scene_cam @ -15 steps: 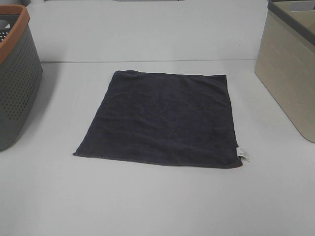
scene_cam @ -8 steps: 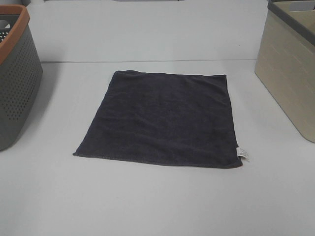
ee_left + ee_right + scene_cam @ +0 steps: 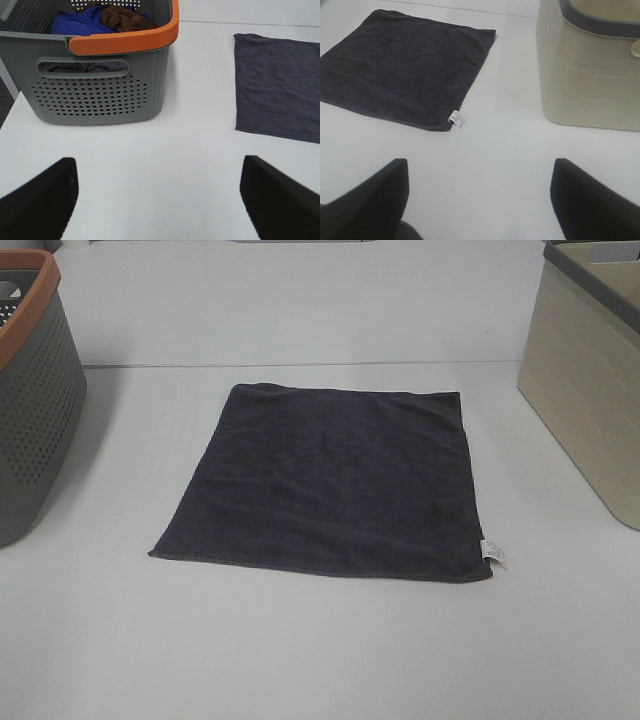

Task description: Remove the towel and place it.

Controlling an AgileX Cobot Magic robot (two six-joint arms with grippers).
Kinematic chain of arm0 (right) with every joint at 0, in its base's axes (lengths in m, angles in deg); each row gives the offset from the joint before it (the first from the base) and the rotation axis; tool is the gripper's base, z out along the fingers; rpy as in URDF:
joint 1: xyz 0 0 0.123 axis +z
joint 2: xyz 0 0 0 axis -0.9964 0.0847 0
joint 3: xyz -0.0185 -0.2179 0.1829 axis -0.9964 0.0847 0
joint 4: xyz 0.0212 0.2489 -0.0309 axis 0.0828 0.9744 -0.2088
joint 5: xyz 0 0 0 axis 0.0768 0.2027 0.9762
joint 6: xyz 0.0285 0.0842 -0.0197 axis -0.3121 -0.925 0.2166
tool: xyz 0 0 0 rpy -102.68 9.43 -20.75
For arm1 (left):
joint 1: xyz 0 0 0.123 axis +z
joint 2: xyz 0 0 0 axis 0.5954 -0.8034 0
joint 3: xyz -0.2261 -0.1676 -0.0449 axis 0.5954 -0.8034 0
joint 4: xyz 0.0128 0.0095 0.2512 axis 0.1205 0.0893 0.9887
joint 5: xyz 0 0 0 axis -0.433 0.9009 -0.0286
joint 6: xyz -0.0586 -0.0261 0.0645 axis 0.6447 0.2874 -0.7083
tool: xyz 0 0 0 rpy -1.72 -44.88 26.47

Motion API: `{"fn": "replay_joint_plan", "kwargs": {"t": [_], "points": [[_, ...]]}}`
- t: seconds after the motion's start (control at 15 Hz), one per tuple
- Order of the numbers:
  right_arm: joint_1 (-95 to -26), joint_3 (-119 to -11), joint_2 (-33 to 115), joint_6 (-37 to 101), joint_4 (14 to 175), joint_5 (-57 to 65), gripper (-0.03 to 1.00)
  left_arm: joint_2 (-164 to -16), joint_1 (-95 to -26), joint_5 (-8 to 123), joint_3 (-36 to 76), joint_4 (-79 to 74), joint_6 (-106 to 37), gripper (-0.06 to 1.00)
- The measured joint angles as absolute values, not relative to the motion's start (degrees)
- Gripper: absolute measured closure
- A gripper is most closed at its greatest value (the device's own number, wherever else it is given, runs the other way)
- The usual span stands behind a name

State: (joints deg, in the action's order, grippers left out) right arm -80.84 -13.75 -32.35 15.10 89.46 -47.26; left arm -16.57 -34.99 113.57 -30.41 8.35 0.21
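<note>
The dark charcoal towel [image 3: 335,483] lies flat and spread on the white table, its small white tag [image 3: 494,552] at the near right corner. It also shows in the left wrist view [image 3: 280,87] and the right wrist view [image 3: 405,65], with the tag [image 3: 456,119] visible only in the right one. My left gripper [image 3: 159,200] is open and empty over bare table between the grey basket and the towel. My right gripper [image 3: 479,200] is open and empty over bare table, short of the towel's tag corner. Neither gripper shows in the high view.
A grey perforated basket with an orange rim [image 3: 25,390] stands at the left; it [image 3: 100,80] holds blue and brown cloths. A beige basket with a dark rim [image 3: 590,370] stands at the right, also in the right wrist view [image 3: 590,70]. A table seam runs behind the towel.
</note>
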Motion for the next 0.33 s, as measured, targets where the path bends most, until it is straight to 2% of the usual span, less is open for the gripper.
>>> {"fn": "replay_joint_plan", "kwargs": {"t": [0.33], "points": [[-80.84,-13.75,-32.35,15.1,89.46,-47.26,0.2,-16.57,-34.99,113.57,-30.41,8.35,0.21,0.13]]}}
